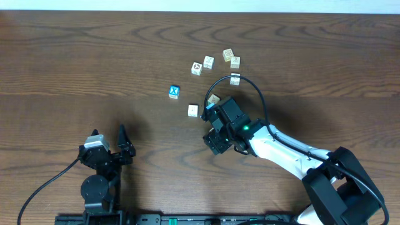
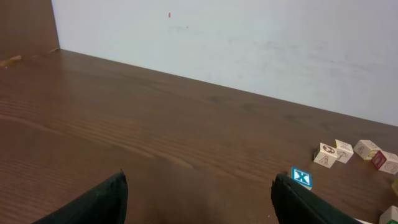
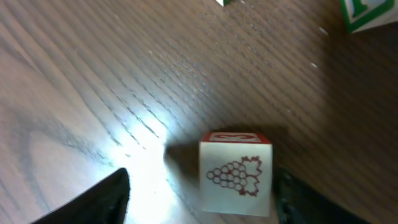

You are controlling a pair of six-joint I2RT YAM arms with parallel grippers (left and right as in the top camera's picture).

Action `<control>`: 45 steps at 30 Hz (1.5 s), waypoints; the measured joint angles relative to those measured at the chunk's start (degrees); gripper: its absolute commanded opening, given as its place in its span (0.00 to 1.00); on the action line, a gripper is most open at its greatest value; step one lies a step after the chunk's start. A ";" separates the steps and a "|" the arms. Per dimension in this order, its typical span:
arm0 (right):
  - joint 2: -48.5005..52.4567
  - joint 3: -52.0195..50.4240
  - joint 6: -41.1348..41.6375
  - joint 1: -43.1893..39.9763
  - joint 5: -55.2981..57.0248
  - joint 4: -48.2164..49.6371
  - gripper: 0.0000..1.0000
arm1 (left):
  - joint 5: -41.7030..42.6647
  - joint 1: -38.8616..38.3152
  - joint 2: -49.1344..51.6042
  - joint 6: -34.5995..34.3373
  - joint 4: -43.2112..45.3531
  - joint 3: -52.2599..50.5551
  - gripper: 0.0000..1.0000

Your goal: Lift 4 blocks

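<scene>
Several cream blocks lie scattered at the table's middle back, among them one (image 1: 197, 68), another (image 1: 235, 79) and one (image 1: 193, 110) close to my right gripper (image 1: 210, 110). In the right wrist view a cream cube with a red grape drawing and a red top (image 3: 236, 177) rests on the table inside my right gripper (image 3: 199, 199). The right finger (image 3: 305, 199) is close to it. A wide gap separates it from the left finger (image 3: 99, 199). The jaws stand open. My left gripper (image 1: 109, 140) (image 2: 199, 199) is open and empty at the front left, far from the blocks.
A blue-faced X cube (image 1: 174, 92) (image 2: 301, 177) lies left of the cream ones. A green-edged block (image 3: 367, 12) sits just beyond the grape cube. A cube with a red face (image 2: 384, 162) is at the cluster's far right. The right arm's black cable (image 1: 250, 84) loops over the blocks.
</scene>
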 measured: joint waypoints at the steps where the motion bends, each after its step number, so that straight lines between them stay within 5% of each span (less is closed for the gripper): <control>1: 0.00 0.00 0.02 0.00 0.37 0.02 0.64 | 0.00 0.00 0.00 0.00 0.00 0.00 0.74; 16: 0.02 0.00 3.87 0.00 7.39 0.07 0.36 | 0.00 0.00 0.00 0.00 0.00 0.00 0.74; 23: 0.02 0.00 5.38 0.02 8.79 0.87 0.43 | 0.00 0.00 0.00 0.00 0.00 0.00 0.74; 45: 0.07 0.00 5.53 0.48 8.68 2.32 0.42 | 0.00 0.00 0.00 0.00 0.00 0.00 0.74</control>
